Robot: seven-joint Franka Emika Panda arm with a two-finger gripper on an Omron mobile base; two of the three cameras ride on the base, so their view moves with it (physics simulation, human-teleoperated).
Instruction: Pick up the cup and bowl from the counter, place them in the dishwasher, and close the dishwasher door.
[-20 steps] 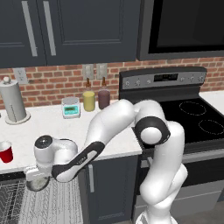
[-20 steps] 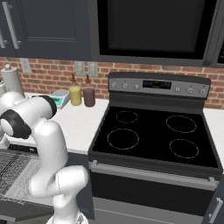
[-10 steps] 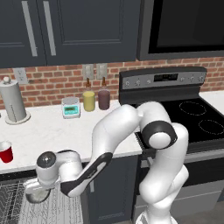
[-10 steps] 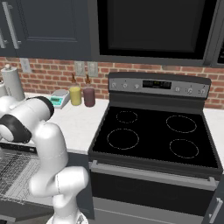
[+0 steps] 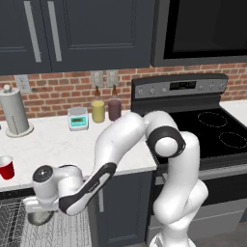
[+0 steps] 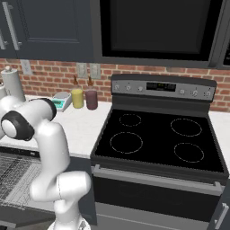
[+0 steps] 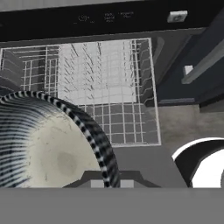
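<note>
My gripper (image 5: 41,212) is shut on the striped bowl (image 5: 40,218) and holds it below the counter edge, just above the dishwasher's wire rack (image 5: 14,229). In the hand view the bowl (image 7: 48,148) looms large at the left, its rim pinched at my fingertips (image 7: 109,180), with the wire rack (image 7: 105,87) spread out beneath it. The red cup (image 5: 6,168) stands upright on the white counter (image 5: 58,144) at the far left. The dishwasher is open, its rack (image 6: 18,173) pulled out. Its black top strip (image 7: 109,17) shows past the rack.
On the counter stand a paper towel roll (image 5: 14,113), a teal-faced scale (image 5: 78,118), a yellow jar (image 5: 98,111) and a maroon jar (image 5: 115,109). The black stovetop (image 5: 217,132) lies to the right. A navy cabinet (image 7: 192,65) flanks the rack.
The arm has lowered the bowl slightly, just over the dishwasher rack. The cup has not moved.
</note>
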